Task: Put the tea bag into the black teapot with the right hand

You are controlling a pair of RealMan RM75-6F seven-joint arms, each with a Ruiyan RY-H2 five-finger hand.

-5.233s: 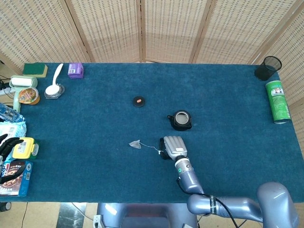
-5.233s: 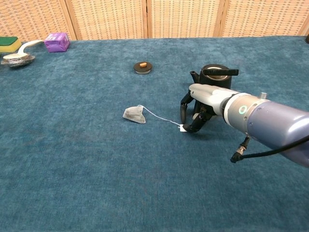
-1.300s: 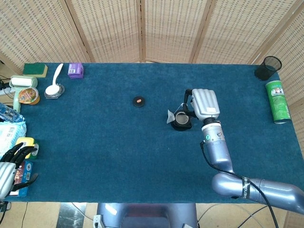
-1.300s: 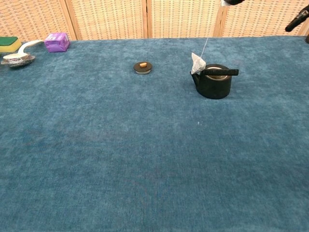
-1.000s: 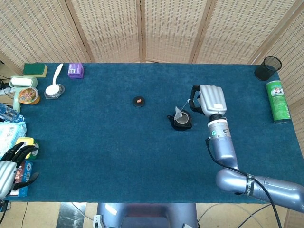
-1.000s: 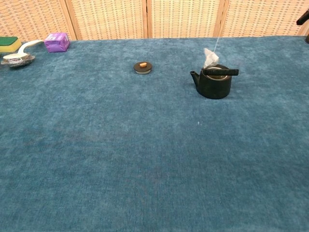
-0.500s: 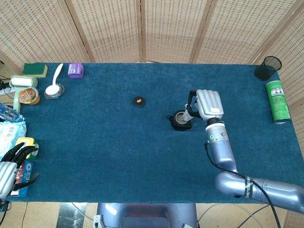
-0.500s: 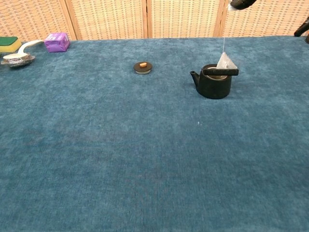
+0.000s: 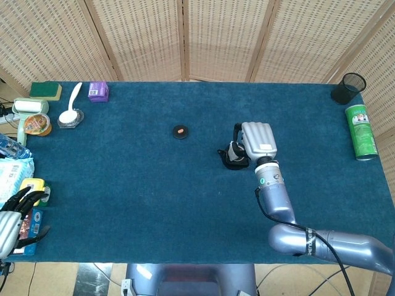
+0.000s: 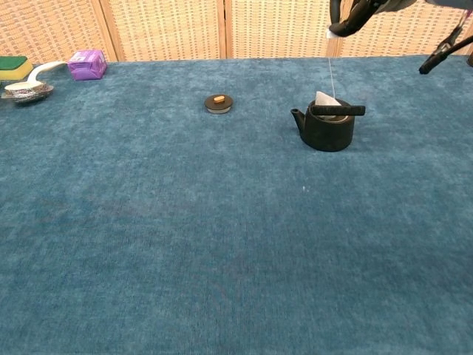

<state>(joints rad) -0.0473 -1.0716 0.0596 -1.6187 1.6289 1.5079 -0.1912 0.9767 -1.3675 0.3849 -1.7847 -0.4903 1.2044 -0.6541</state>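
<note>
Since half a second ago the right hand (image 9: 257,140) has shifted left over the black teapot (image 10: 327,126), and the tea bag (image 10: 324,99) now sits partly inside the pot's mouth, behind the handle. Its string (image 10: 330,75) runs straight up to the fingers (image 10: 346,22), which pinch the paper tag. To finish well, I judge the hand should lower steadily, string plumb over the opening, letting go only once the bag clears the rim. The left hand (image 9: 11,217) idles at the surface's (image 9: 136,185) near left edge, fingers loosely spread.
</note>
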